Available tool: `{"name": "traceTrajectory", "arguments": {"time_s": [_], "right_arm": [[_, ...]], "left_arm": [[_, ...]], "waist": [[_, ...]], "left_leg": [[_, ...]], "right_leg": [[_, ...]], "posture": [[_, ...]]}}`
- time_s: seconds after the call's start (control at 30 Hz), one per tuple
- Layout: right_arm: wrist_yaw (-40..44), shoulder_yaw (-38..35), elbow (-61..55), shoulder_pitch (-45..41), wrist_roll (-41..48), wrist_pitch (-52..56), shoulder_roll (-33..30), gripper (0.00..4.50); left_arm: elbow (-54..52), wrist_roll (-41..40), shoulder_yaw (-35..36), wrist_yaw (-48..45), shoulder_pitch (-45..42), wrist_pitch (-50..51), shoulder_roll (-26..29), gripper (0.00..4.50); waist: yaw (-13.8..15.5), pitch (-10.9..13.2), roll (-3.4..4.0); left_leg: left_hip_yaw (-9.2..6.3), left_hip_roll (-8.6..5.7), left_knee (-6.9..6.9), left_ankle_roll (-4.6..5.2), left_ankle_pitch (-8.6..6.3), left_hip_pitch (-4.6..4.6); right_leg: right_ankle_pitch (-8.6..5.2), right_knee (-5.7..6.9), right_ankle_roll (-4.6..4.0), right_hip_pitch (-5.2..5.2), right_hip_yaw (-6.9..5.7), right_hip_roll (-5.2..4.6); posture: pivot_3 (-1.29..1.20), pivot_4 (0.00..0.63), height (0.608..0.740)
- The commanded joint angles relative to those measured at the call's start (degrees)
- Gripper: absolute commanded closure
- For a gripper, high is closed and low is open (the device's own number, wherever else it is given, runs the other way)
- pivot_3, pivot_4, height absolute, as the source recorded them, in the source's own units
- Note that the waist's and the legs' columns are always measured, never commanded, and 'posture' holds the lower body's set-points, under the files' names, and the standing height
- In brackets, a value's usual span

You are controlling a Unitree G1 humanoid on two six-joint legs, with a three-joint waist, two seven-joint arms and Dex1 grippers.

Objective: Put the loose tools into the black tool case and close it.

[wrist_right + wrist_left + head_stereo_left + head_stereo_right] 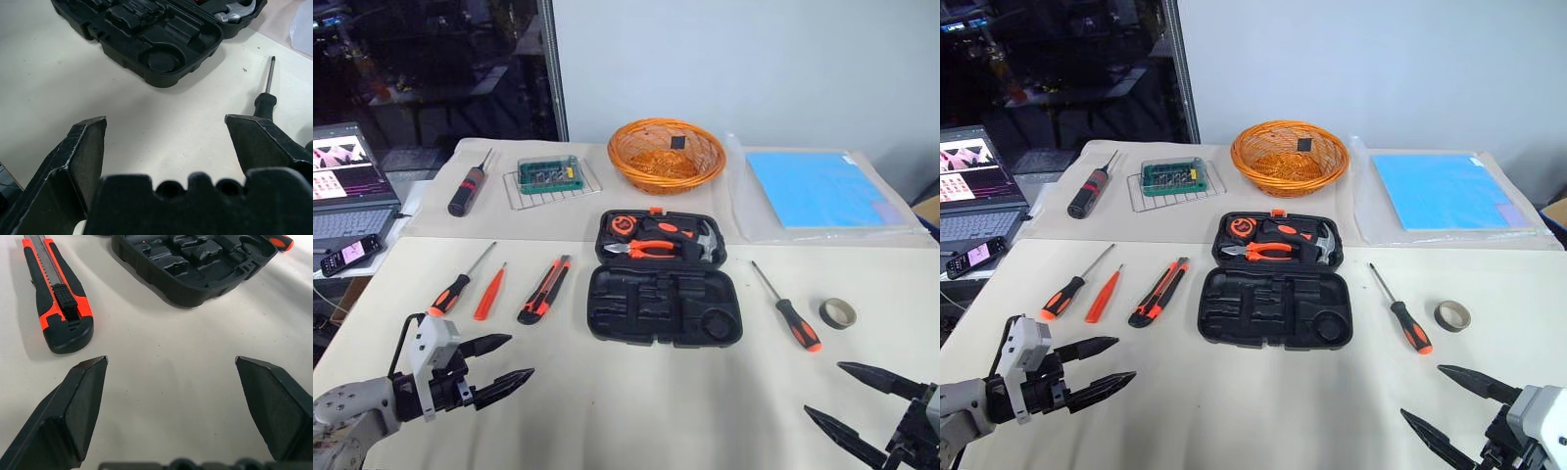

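The black tool case lies open in the middle of the table, with pliers and a hammer in its far half and bare recesses in its near half. Left of it lie an orange-black utility knife, a small all-orange screwdriver and a long screwdriver. Right of the case lie a second long screwdriver and a greyish tape roll. My left gripper hovers open near the table's front left, short of the knife. At the front right my right gripper is open, short of the right screwdriver.
On the far part of the table are a fat black screwdriver, a green-topped wire tray, an orange wicker basket and a blue sheet in clear plastic. A laptop and phone sit at the far left.
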Motion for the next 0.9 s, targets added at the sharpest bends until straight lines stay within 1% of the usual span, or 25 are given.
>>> {"name": "traceTrajectory", "arguments": {"time_s": [0.03,0.13,0.17,0.23,0.27,0.3,0.37,0.4,0.43,0.47,0.53,0.57,0.63,0.67,0.7,0.73,0.77,0.8,0.83,0.87,0.9], "right_arm": [[-4.33,0.93,-3.98,-3.8,2.1,1.49,-1.38,0.05],[-13.67,7.85,-10.55,-14.49,5.59,8.37,-4.61,0.05],[-15.1,9.38,-11.36,-16.57,6.13,9.96,-5.25,0.05],[-17.73,13.99,-13.26,-22.36,8.35,13.77,-7.73,0.05],[-17.98,15.81,-13.91,-24.78,11.05,15.85,-9.63,0.05],[-17.78,17.02,-14.3,-26.65,13.71,17.74,-11.46,0.05],[-17.38,18.33,-14.39,-29.51,17.19,20.12,-14.2,0.05],[-16.8,19.0,-14.18,-31.42,19.01,20.9,-15.66,0.05],[-16.16,19.61,-14.01,-33.0,20.06,21.32,-16.91,0.05],[-15.56,20.12,-13.87,-34.17,20.41,21.46,-17.79,0.05],[-15.3,20.82,-13.38,-35.45,20.29,21.5,-18.57,0.05],[-15.16,21.31,-12.84,-35.99,19.84,21.31,-18.69,0.05],[-14.47,22.1,-11.89,-36.7,18.8,20.8,-18.81,0.05],[-14.2,22.39,-11.48,-36.96,18.15,20.45,-18.7,0.0],[-13.96,22.63,-11.04,-37.15,17.53,20.16,-18.58,0.0],[-13.63,22.67,-10.76,-37.06,17.02,19.91,-18.53,0.0],[-13.35,22.37,-10.65,-36.66,16.81,19.76,-18.4,0.0],[-13.21,22.0,-10.61,-36.23,16.7,19.7,-18.19,0.0],[-13.09,21.68,-10.57,-35.7,16.37,19.5,-17.86,0.0],[-12.93,21.52,-10.53,-35.23,15.97,19.24,-17.58,0.0],[-12.76,21.45,-10.57,-34.72,15.55,18.94,-17.3,0.0]], "left_arm": [[0.06,-1.72,1.52,4.74,-4.41,1.73,-0.91,0.0],[4.48,-3.4,4.4,17.54,-14.05,7.44,-3.8,0.0],[5.82,-2.96,5.14,19.82,-15.91,8.74,-3.85,0.0],[10.86,-2.15,6.89,28.15,-22.79,17.31,-1.42,0.0],[13.77,-2.15,6.52,29.11,-25.73,22.17,1.73,0.0],[16.02,-1.17,5.61,29.22,-27.81,24.28,4.22,0.0],[20.1,0.6,3.48,29.08,-31.16,26.38,7.51,0.0],[23.13,2.82,0.47,29.03,-33.53,27.27,9.85,0.0],[25.57,4.33,-1.94,28.66,-35.58,28.19,11.52,0.0],[27.48,5.65,-4.1,27.99,-37.16,28.35,12.72,0.0],[29.99,7.2,-7.45,26.19,-39.31,28.54,13.85,0.0],[31.92,9.04,-10.32,24.92,-40.56,27.4,14.35,0.0],[37.0,11.89,-14.48,23.18,-43.81,26.35,14.23,0.0],[38.62,13.09,-16.5,21.37,-44.7,25.17,14.35,0.53],[39.51,14.01,-18.08,19.73,-45.18,23.86,14.44,0.65],[39.88,14.46,-18.86,18.51,-45.47,23.5,14.39,1.1],[39.69,14.66,-19.02,17.48,-45.33,22.96,14.46,1.36],[39.53,14.99,-18.84,16.73,-45.1,22.33,14.52,1.73],[39.26,14.68,-17.96,15.96,-44.86,22.29,14.59,2.1],[38.92,14.34,-17.02,15.06,-44.62,21.82,14.64,2.38],[38.43,13.86,-16.05,13.89,-44.33,21.2,14.7,2.89]], "waist": [[0.03,0.0,0.0],[-0.12,0.05,-0.04],[-0.16,0.06,-0.06],[-0.1,0.05,-0.13],[-0.06,0.05,-0.14],[-0.04,0.11,-0.26],[-0.05,0.2,-0.42],[0.08,0.19,-0.43],[0.24,0.2,-0.44],[0.39,0.2,-0.44],[0.68,0.2,-0.44],[0.8,0.19,-0.46],[0.91,0.19,-0.46],[0.95,0.2,-0.52],[1.01,0.19,-0.54],[1.04,0.19,-0.53],[1.04,0.19,-0.52],[1.04,0.19,-0.53],[1.05,0.19,-0.53],[1.04,0.19,-0.53],[1.0,0.19,-0.53]], "left_leg": [[0.0,0.0,0.0,0.0,0.0,0.0],[0.03,0.01,0.13,0.01,0.0,0.09],[0.01,0.06,0.17,0.01,0.0,0.09],[-0.02,0.05,0.15,-0.02,0.02,0.15],[-0.01,0.05,0.14,-0.07,0.05,0.36],[-0.01,0.04,0.15,-0.07,0.05,0.43],[0.03,-0.11,0.17,-0.07,0.09,0.21],[0.02,-0.11,0.16,-0.05,0.08,0.13],[0.01,-0.12,0.18,0.27,0.14,0.15],[0.01,-0.14,0.2,0.39,0.13,0.14],[0.03,-0.13,0.16,0.34,0.11,0.01],[0.04,-0.12,0.15,0.23,0.09,-0.02],[0.08,-0.12,0.16,0.02,0.01,-0.03],[0.1,-0.12,0.15,0.01,0.0,-0.06],[0.12,-0.13,0.16,0.01,-0.01,-0.08],[0.13,-0.13,0.16,0.01,-0.02,-0.07],[0.17,-0.13,0.16,0.02,-0.02,-0.06],[0.19,-0.12,0.17,0.02,-0.03,-0.05],[0.19,-0.11,0.18,0.03,-0.04,-0.03],[0.19,-0.09,0.19,0.04,-0.04,-0.03],[0.18,-0.07,0.2,0.05,-0.05,-0.03]], "right_leg": [[0.0,0.0,0.0,0.0,-0.01,0.0],[0.07,0.11,0.04,0.08,-0.04,0.01],[0.16,0.1,0.08,0.12,0.02,-0.01],[0.2,0.09,0.11,0.16,0.02,0.01],[0.22,0.15,0.14,0.26,-0.07,0.38],[0.22,0.22,0.14,0.3,-0.03,0.44],[0.34,0.36,0.33,0.14,0.0,0.67],[0.35,0.31,0.3,0.15,0.01,0.72],[0.33,0.27,0.24,0.14,0.0,0.74],[0.46,0.25,-0.06,0.15,0.0,0.74],[0.47,0.04,-0.08,0.12,-0.01,0.81],[0.46,0.01,-0.07,0.1,-0.01,0.82],[0.38,0.01,-0.05,0.11,-0.01,0.82],[0.37,0.0,-0.04,0.1,0.0,0.82],[0.35,0.0,-0.03,0.09,-0.01,0.85],[0.35,-0.01,-0.04,0.12,-0.02,0.85],[0.35,-0.01,-0.03,0.12,0.01,0.85],[0.34,0.0,-0.03,0.12,0.04,0.83],[0.34,0.0,-0.03,0.14,0.04,0.82],[0.34,0.01,-0.03,0.14,0.04,0.81],[0.35,0.02,-0.03,0.13,0.04,0.81]], "posture": [[0.0,0.15,0.74],[0.0,0.15,0.74],[0.0,0.15,0.74],[0.0,0.15,0.74],[0.0,0.15,0.74],[0.0,0.15,0.74],[0.0,0.15,0.74],[0.0,0.15,0.74],[0.0,0.15,0.74],[0.0,0.15,0.74],[0.0,0.15,0.74],[0.0,0.15,0.74],[0.0,0.15,0.74],[0.0,0.15,0.74],[0.0,0.15,0.74],[0.0,0.15,0.74],[0.0,0.15,0.74],[0.0,0.15,0.74],[0.0,0.15,0.74],[0.0,0.15,0.74],[0.0,0.15,0.74]]}}
